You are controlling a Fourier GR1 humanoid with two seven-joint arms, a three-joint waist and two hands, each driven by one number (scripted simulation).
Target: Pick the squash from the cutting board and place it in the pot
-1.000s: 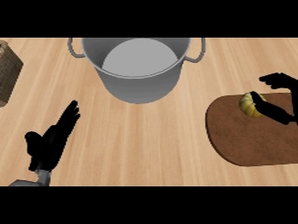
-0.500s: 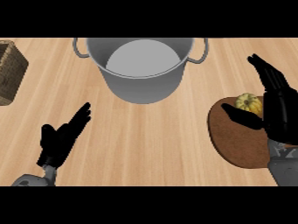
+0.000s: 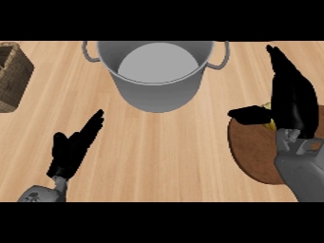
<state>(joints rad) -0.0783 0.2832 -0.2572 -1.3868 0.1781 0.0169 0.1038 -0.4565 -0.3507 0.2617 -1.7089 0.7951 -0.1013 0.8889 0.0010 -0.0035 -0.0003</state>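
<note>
The yellow squash (image 3: 268,122) lies on the round brown cutting board (image 3: 251,148) at the right; only a sliver of it shows. My right hand (image 3: 291,97) hovers over it, open, with straight fingers pointing away from me and the thumb stretched left past the board's edge. It hides most of the squash. The grey pot (image 3: 156,97) stands at the top centre, and nothing shows inside it. My left hand (image 3: 71,151) rests open at the lower left, fingers up.
A wicker basket (image 3: 2,78) sits at the left edge. Bare wooden counter lies between the pot, the board and my left hand.
My right hand has gone from curled beside the squash to flat and straight over it, covering more of it. The left hand drifted slightly right.
</note>
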